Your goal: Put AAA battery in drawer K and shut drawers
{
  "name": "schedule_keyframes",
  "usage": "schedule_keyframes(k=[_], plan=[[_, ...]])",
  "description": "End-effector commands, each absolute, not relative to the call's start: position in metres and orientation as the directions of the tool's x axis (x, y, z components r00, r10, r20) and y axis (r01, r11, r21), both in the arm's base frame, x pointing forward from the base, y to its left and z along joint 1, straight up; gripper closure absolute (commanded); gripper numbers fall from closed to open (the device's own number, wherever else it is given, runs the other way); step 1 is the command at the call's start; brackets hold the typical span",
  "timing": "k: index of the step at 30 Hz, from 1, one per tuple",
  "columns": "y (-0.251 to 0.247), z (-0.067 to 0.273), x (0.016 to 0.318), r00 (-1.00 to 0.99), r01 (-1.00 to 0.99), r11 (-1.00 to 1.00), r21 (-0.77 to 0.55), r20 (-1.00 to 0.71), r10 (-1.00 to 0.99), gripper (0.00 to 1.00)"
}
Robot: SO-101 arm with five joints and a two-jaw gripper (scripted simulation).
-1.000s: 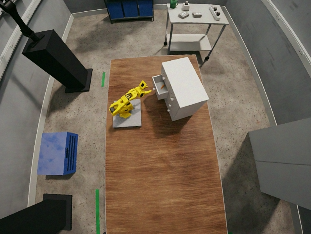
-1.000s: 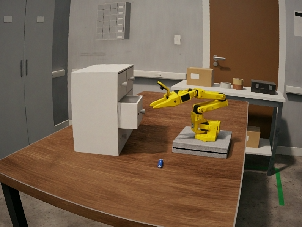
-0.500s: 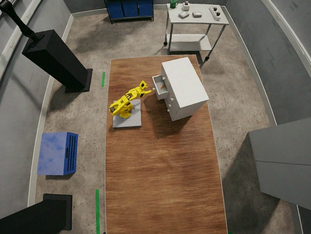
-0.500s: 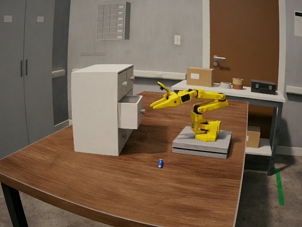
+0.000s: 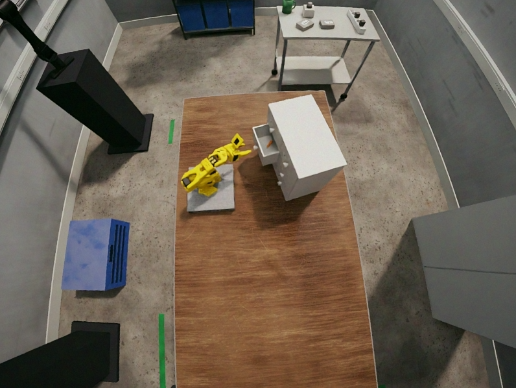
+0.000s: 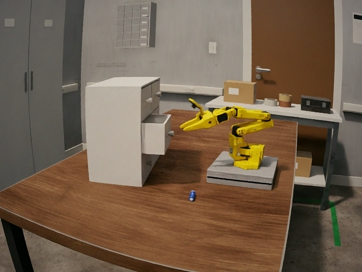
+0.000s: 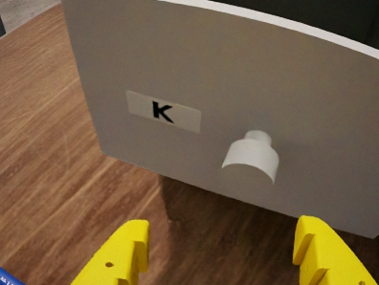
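Observation:
The white chest (image 5: 306, 133) (image 6: 113, 131) stands upright with drawer K (image 5: 266, 159) (image 6: 153, 138) (image 7: 297, 91) pulled partly out. Its K label (image 7: 164, 111) and round knob (image 5: 255, 147) (image 6: 171, 133) (image 7: 250, 158) show. A small orange thing (image 5: 269, 144) lies inside it. The blue battery (image 6: 192, 195) (image 7: 9, 279) lies on the table between chest and arm base; it is not visible in the top view. My gripper (image 5: 247, 150) (image 6: 183, 127) (image 7: 222, 227) is partly open and empty, in front of drawer K, its fingertips short of the knob.
The arm's base stands on a grey slab (image 5: 210, 202) (image 6: 216, 169) on the wooden table (image 5: 266, 292) (image 6: 146, 222). The chest's other visible drawers look shut, their knobs (image 6: 149, 100) (image 6: 158, 93) sticking out towards the arm's side.

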State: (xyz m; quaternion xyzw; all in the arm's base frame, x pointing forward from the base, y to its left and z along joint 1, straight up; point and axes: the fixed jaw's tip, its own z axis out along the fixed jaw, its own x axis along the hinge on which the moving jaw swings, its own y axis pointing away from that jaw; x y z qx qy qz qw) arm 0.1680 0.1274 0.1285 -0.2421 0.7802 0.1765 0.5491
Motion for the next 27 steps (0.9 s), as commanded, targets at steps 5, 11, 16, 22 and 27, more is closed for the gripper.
schedule_keyframes(k=[5,11,16,22,27], plan=[[0.125,0.123,0.169,-0.295,-0.561,0.828,0.015,-0.938,-0.184,0.79],[0.131,0.119,0.185,-0.298,-0.546,0.838,0.014,-0.938,-0.179,0.79],[0.131,0.119,0.185,-0.298,-0.546,0.838,0.014,-0.938,-0.179,0.79],[0.131,0.119,0.185,-0.298,-0.546,0.838,0.014,-0.938,-0.179,0.79],[0.135,0.112,0.198,-0.300,-0.533,0.846,0.013,-0.938,-0.175,0.79]])
